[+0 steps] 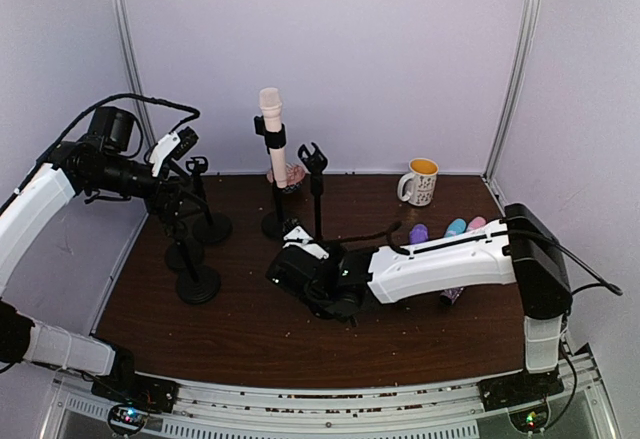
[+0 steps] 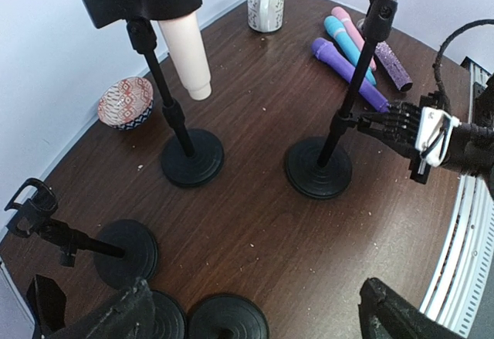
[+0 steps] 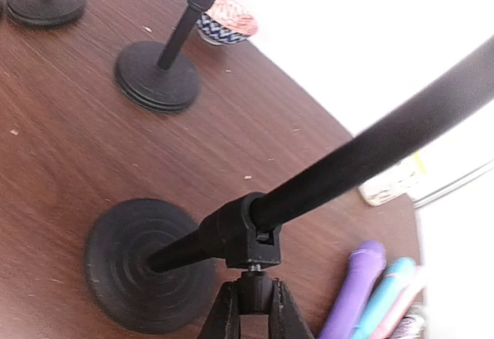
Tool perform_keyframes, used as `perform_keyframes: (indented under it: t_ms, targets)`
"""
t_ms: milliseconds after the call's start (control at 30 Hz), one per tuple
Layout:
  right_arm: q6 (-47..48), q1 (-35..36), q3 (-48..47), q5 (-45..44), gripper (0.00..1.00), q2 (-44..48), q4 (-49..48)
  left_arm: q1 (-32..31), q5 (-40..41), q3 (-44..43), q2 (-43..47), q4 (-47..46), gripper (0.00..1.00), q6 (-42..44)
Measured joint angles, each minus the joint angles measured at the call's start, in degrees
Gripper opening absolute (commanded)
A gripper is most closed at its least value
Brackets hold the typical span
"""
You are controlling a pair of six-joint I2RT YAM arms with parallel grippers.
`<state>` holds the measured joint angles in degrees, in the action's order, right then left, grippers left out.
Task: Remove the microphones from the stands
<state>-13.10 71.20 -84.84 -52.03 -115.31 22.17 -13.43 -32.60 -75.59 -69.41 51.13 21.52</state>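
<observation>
1. Lavender walls are boxing in a dark wooden tabletop [image 1: 250,329]. The cream microphone [image 1: 272,129] is sitting upright in its stand [image 1: 277,204], far centre.
2. The right pincer [image 3: 251,296] is clamping low on the empty stand [image 1: 316,194] just right of it, which I'm guessing is the wrong pole.
3. The left pincer [image 2: 255,312] is hanging wide apart over the spare stands [image 1: 198,284], left.
4. I'm thinking: brace the mic's own stand, grab above the clip, lift straight up.

The pale pink microphone [image 1: 270,109] stood upright at upper centre of the frame. A black stand [image 1: 274,225] clipped its middle.
</observation>
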Motion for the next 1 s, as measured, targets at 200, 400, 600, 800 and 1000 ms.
perform_keyframes:
  t_ms: [200,400,600,800,1000]
  targets:
    - [5.4,1.4,-3.6,-11.1,0.01,-4.6,4.9,0.0,0.0,-0.3,-0.1,0.0,0.95,0.0]
    - [10.1,2.4,-5.3,-19.5,0.13,-7.5,9.0,0.0,0.0,-0.3,-0.1,0.0,0.94,0.0]
    - [15.5,2.9,-5.6,-22.2,0.41,-7.8,8.5,0.0,0.0,-0.3,-0.1,0.0,0.94,0.0]
    - [26.0,4.0,-5.7,-25.3,0.76,-7.3,-0.7,0.0,0.2,-0.3,0.4,0.1,0.95,0.0]
    - [15.7,5.7,-5.2,-16.6,0.8,0.9,4.5,0.0,0.3,-0.3,1.1,0.4,0.95,0.0]
